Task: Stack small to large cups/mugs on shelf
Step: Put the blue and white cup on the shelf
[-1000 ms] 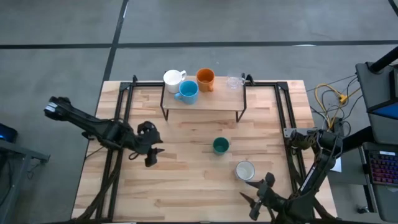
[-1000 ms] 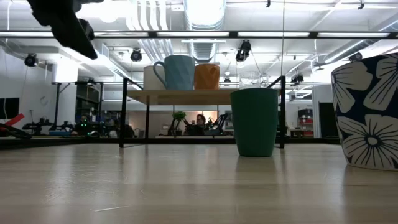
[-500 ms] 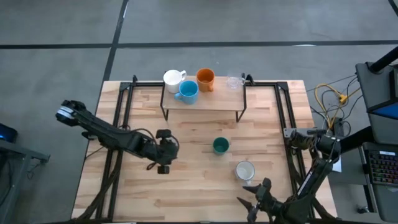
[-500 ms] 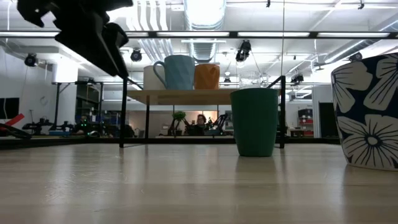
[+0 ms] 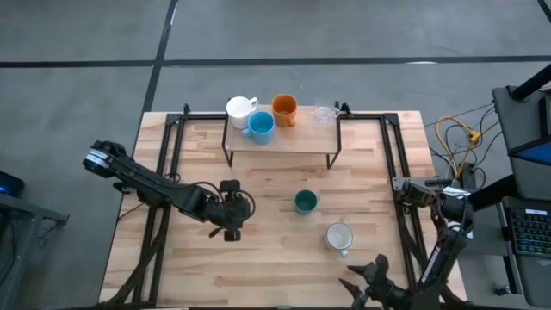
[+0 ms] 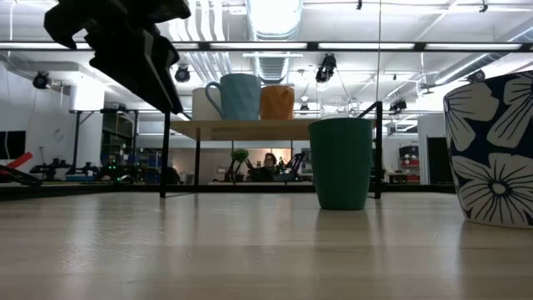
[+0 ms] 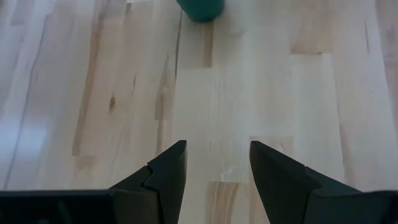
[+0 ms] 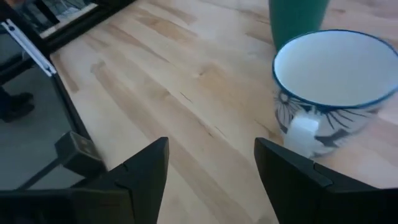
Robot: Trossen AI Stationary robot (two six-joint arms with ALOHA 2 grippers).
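The dark teal-green cup (image 5: pixel 305 201), rigid, smooth and probably slippery, is best pinched across its rim; the left gripper (image 7: pixel 214 171), spread and empty, is aimed at it.

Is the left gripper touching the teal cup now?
Apart. In the high view, bare table lies between the left gripper and the teal cup. The left wrist view shows empty open fingers, with the cup well beyond them.

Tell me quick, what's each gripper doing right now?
Left gripper: open, holding nothing, above bare table.
Right gripper: open, holding nothing, near the patterned mug.
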